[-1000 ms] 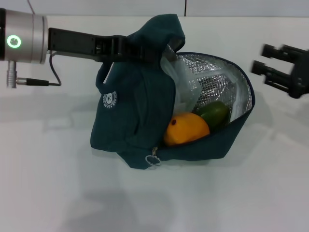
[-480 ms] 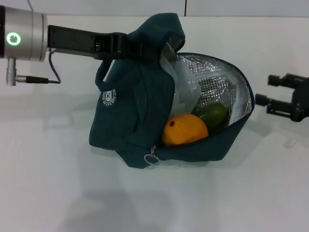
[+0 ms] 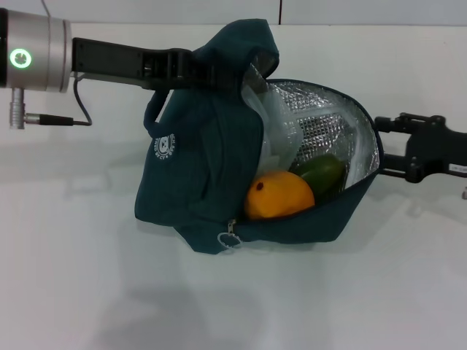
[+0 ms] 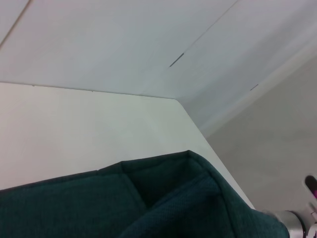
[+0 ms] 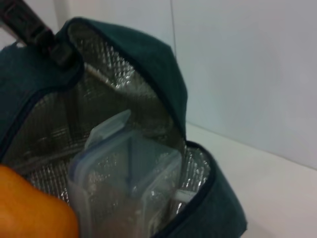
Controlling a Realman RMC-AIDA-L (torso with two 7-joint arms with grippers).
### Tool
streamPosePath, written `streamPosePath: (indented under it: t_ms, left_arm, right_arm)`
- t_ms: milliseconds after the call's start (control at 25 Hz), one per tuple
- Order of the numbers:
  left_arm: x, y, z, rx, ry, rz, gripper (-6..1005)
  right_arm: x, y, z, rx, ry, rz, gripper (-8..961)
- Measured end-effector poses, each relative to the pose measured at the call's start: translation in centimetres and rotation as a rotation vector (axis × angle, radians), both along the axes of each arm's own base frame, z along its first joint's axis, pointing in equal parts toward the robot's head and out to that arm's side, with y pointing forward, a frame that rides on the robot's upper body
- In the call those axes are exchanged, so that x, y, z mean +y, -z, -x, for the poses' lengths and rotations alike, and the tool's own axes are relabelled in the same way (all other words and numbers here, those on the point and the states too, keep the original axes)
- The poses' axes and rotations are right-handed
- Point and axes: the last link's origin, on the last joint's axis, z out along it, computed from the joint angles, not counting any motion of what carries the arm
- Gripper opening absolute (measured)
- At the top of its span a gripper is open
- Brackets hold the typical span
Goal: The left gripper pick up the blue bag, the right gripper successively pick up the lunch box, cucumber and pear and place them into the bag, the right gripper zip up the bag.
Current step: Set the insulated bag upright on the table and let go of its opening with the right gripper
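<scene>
At folded teal fabric, the left gripper (image 3: 191, 71) is where the blue bag (image 3: 197, 175) is held up; its fingers are closed on the fabric. Silver lining is exposed at the bag's gaping mouth. Inside are seen the pear (image 3: 279, 195), the cucumber (image 3: 322, 173) and the upright lunch box (image 5: 126, 188). Just beside the bag's rim, the right gripper (image 3: 381, 149) is parted, empty, above the white table (image 3: 365, 292).
</scene>
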Motion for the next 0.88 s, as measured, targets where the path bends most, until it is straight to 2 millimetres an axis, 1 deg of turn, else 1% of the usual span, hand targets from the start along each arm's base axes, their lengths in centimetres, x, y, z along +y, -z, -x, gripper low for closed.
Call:
streamPosePath:
  t_ms: [320,600,720,880]
  left_arm:
    - [0.0,0.0,-0.1,0.0,0.001,0.0,57]
    - [0.1,0.0,-0.2,0.001,0.006,-0.001,57]
    - [0.2,0.0,-0.2,0.002,0.007,-0.002,57]
    - [0.2,-0.1,-0.2,0.004,0.006,-0.003,57]
  right_arm:
    - [0.2,1.6,0.3,-0.063,-0.001,0.031,668]
    - [0.4,1.8,0.9,-0.063,-0.023,0.023,669]
    - [0.4,1.7,1.1,-0.065,-0.041,0.018,631]
    - [0.4,1.8,1.2,-0.067,-0.052,0.018,462]
